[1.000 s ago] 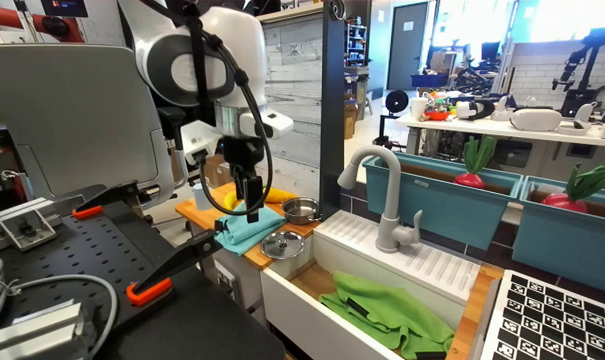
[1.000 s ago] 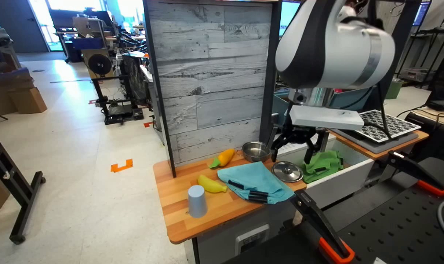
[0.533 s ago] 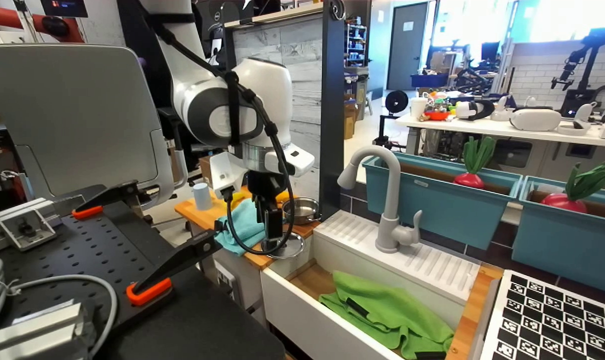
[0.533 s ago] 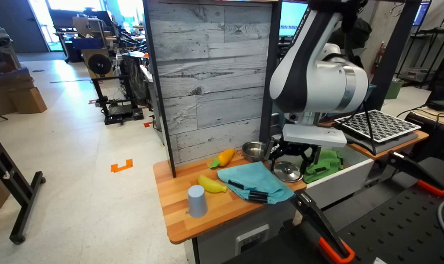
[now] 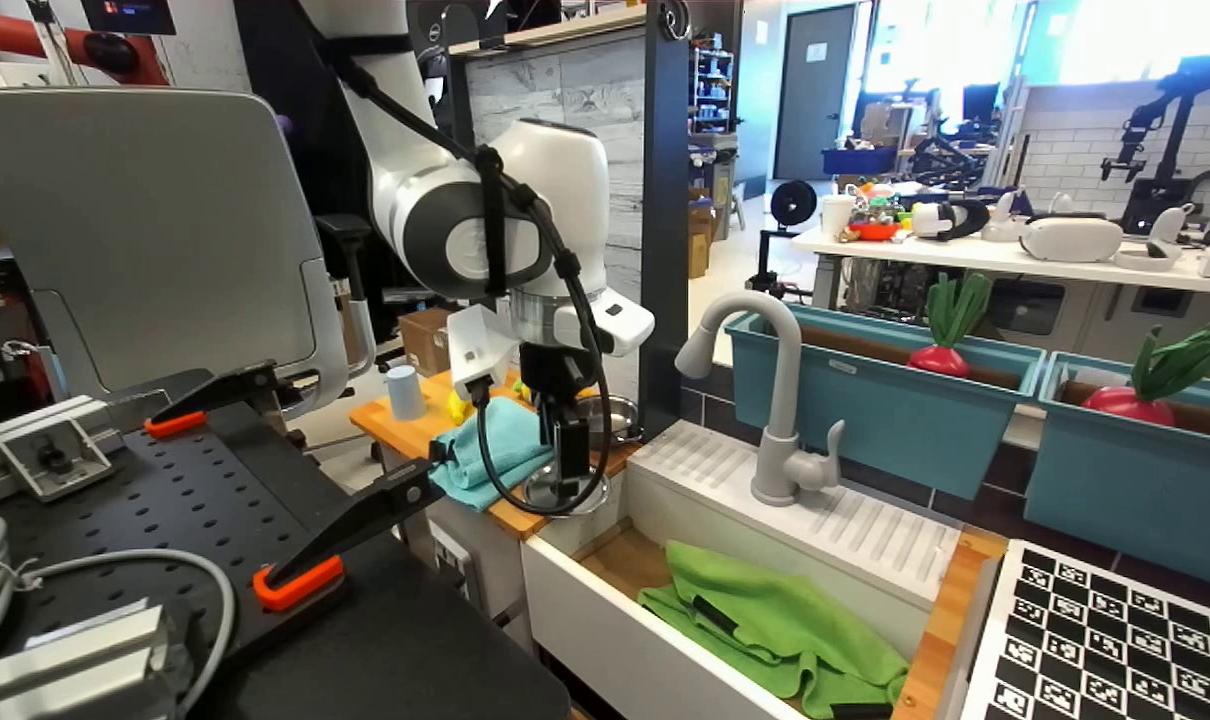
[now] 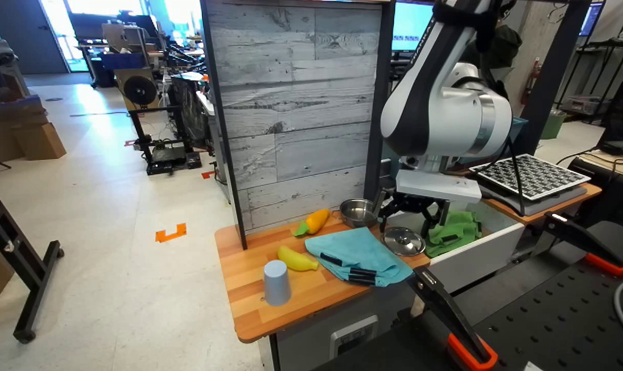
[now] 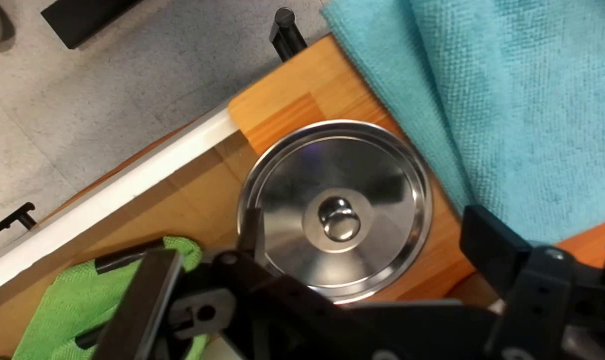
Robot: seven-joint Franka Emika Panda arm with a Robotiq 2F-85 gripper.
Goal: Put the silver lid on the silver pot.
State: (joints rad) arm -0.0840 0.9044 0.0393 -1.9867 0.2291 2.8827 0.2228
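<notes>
- Silver, round metal lid (image 7: 335,214) lies flat on the brown wooden counter (image 6: 311,294), right by the white sink (image 5: 605,635), its small round knob (image 7: 341,225) pointing up.
- Folded blue cloth (image 7: 537,125) is just beside the lid.
- Round silver metal pot (image 6: 357,212) sits near the lid, open side up.
- Black robot gripper (image 7: 361,222) is over the lid, its fingers (image 7: 492,242) spread wide, one on each side of the knob.

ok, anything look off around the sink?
Yes: the silver pot lid isn't fully on the wooden countertop; in the wrist view, part of its rim overhangs the sink, so a nudge might tip it in. No spill or damage shows.
</notes>
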